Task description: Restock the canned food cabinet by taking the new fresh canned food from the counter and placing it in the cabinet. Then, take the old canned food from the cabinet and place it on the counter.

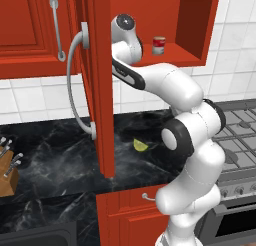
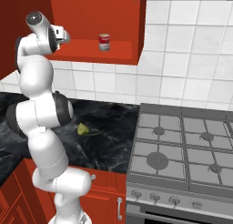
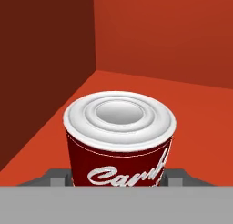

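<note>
At far left of the left base view sits a knife block (image 1: 7, 167) on the counter (image 1: 55, 155), black marble running across the lower half of the frame. Moving right, the cabinet (image 1: 97, 80) door stands swung open toward us, edge-on, its curved grey handle on show, so the shelf is reachable. The arm climbs from lower right and reaches up into the upper middle, hand tucked in behind that door. Just right of it, on the shelf, there's the new fresh canned food (image 1: 159, 45), bright red label, upright and already restocked by the look of it. Down on the counter near centre lies a small yellow-green wedge (image 1: 140, 145), a lime slice perhaps. Over to the hand view now: the old canned food (image 3: 119, 141) looms large at centre, dark red body, white top, standing on the red shelf floor near the back left corner. The gripper (image 3: 119, 180) has a grey finger (image 3: 57, 178) at each flank, pressed to the can's sides: clamped on it, I'd judge, ready for lifting out. At far right of the right base view, the stove (image 2: 182, 150).
</note>
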You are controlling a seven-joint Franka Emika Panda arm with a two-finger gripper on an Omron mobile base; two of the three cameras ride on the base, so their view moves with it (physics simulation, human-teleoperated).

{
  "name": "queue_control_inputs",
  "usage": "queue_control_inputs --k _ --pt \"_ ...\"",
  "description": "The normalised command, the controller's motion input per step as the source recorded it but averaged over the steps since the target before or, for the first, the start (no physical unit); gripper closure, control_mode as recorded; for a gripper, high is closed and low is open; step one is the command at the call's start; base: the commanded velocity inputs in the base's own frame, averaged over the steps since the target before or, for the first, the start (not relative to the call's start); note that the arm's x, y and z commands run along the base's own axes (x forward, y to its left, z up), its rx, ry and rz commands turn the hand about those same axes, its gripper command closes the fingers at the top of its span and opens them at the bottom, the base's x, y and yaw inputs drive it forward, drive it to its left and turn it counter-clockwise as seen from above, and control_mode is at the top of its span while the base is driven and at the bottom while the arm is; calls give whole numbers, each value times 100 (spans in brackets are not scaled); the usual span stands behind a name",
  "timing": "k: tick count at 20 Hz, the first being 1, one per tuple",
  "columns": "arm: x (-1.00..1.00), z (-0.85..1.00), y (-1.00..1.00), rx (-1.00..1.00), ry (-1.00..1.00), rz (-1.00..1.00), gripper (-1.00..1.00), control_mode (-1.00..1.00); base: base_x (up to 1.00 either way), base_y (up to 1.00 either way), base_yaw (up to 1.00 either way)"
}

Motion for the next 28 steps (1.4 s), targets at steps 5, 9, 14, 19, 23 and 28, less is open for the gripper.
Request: queue_control_inputs --k 5,9,14,19,23,28 --pt "-7 0 0 0 0 0 100 -100 0 0 0" --pt "-77 0 -14 1 -8 0 100 -100 0 0 0" --pt "-100 27 -42 8 -17 0 100 -100 0 0 0" --pt "-100 18 -76 10 -3 4 100 -100 0 0 0" --pt "-100 -32 -91 1 25 11 100 -100 0 0 0" --pt "-100 -99 -89 -1 67 19 100 -100 0 0 0"
